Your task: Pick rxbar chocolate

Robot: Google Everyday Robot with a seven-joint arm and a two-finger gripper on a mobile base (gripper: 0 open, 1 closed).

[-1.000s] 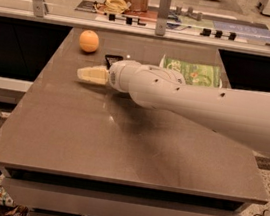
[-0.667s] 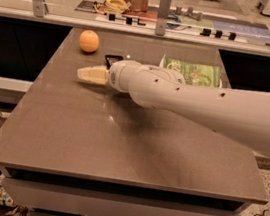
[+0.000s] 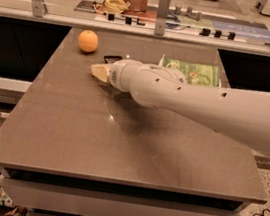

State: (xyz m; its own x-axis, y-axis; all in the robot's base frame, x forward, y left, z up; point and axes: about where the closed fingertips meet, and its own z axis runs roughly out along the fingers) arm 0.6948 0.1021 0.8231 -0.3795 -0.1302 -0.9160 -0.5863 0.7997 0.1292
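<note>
The rxbar chocolate (image 3: 112, 58) is a small flat black bar lying on the grey table (image 3: 119, 143) at the far side, just right of an orange fruit (image 3: 88, 41). Only its left end shows; my white arm hides the rest. My gripper (image 3: 100, 72) has a tan tip pointing left. It sits low over the table, just in front of the bar and slightly to its left. Nothing shows in it.
A green-and-white snack bag (image 3: 193, 72) lies behind my arm, right of the bar. My arm (image 3: 201, 105) crosses the table from the right. A glass rail with metal posts (image 3: 162, 13) runs along the far edge.
My gripper has stayed nearly in place and has begun to close. The bar, the orange and the bag have not moved.
</note>
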